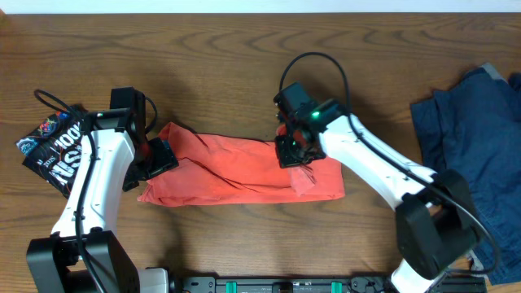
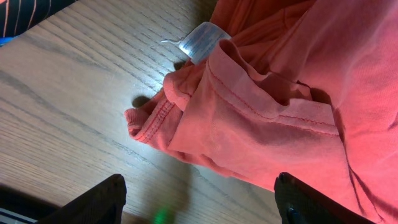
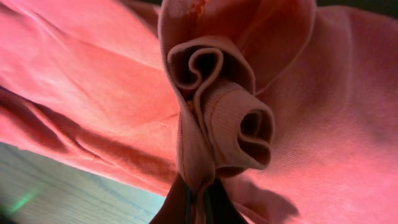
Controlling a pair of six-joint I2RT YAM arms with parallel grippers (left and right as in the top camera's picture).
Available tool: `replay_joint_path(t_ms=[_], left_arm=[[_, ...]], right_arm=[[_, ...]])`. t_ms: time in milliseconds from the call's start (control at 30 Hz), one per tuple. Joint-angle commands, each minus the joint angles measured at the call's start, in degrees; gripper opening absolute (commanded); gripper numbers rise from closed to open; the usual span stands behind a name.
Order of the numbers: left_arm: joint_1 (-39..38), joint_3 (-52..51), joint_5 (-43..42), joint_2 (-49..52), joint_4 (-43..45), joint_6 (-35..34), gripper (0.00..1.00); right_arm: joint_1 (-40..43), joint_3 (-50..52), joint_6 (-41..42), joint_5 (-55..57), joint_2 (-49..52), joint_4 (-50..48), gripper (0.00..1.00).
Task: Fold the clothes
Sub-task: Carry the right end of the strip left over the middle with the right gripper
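An orange-red shirt [image 1: 236,171] lies folded into a long band across the middle of the wooden table. My left gripper [image 1: 155,159] is open at the shirt's left end, low over the table; in the left wrist view its fingers [image 2: 199,202] straddle bare wood just short of the shirt's hem [image 2: 249,118] and white label [image 2: 202,40]. My right gripper [image 1: 295,149] is shut on a bunched fold of the shirt [image 3: 217,118] right of the shirt's middle, the cloth pinched between the fingers [image 3: 199,199].
A dark blue garment [image 1: 468,138] lies at the table's right edge. A black printed garment [image 1: 53,150] lies at the left edge beside the left arm. Bare wood runs along the far side of the table.
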State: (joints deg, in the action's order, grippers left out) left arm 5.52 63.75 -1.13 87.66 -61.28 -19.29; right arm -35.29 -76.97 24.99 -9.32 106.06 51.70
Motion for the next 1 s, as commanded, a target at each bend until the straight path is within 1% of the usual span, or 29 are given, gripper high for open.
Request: replay_joint_path(t_ms=[0, 167, 267, 300, 333, 367, 400, 433, 567, 633, 700, 833, 900, 967], left_arm=[[0.31, 0.98, 0.24, -0.22, -0.26, 0.11, 0.78], [0.31, 0.98, 0.22, -0.22, -0.24, 0.11, 0.78], [0.31, 0.98, 0.22, -0.22, -0.24, 0.11, 0.78], [0.31, 0.98, 0.22, -0.22, -0.28, 0.11, 0.78], [0.31, 0.98, 0.22, -0.22, -0.39, 0.11, 0.78], [0.31, 0.98, 0.22, -0.22, -0.46, 0.11, 0.78], [0.31, 0.98, 0.22, -0.22, -0.63, 0.11, 0.79], [0.31, 0.98, 0.24, -0.22, -0.83, 0.11, 0.81], [0.31, 0.98, 0.24, -0.22, -1.44, 0.13, 0.83], [0.31, 0.98, 0.26, -0.22, -1.46, 0.13, 0.83], [0.31, 0.98, 0.28, -0.22, -1.42, 0.15, 0.87], [0.31, 0.98, 0.33, -0.15, -0.76, 0.17, 0.98], [0.31, 0.96, 0.33, 0.13, -0.33, 1.75, 1.0], [0.31, 0.55, 0.74, 0.55, 1.11, 3.34, 0.98]], right_arm=[[-1.68, -0.63, 2.86, -0.17, 0.85, -0.2, 0.01], [-2.73, -0.63, 3.23, -1.05, 0.85, -1.66, 0.01], [-2.89, -0.63, 2.99, -4.85, 0.85, -4.59, 0.04], [-2.93, -0.63, 2.1, -6.38, 0.85, -5.57, 0.08], [-2.95, -0.63, 0.66, -8.24, 0.85, -6.64, 0.16], [-2.93, -0.63, -0.57, -9.75, 0.85, -7.28, 0.3], [-2.93, -0.63, -1.11, -10.47, 0.83, -7.41, 0.38], [-2.91, -0.63, -1.14, -10.4, 0.83, -7.32, 0.38], [-1.75, -0.63, -4.74, -9.22, 0.79, -7.15, 0.44], [-0.7, -0.63, -4.74, -7.39, 0.68, -6.71, 0.45], [0.96, -0.66, -4.7, -5.4, 0.48, -5.44, 0.44], [5.07, -0.66, -3.76, 1.86, -0.2, -0.5, 0.43], [7.52, -0.66, -3.56, 5.66, -0.66, 2.62, 0.43], [10.1, -0.66, -3.56, 7.91, -1.11, 5.31, 0.44]])
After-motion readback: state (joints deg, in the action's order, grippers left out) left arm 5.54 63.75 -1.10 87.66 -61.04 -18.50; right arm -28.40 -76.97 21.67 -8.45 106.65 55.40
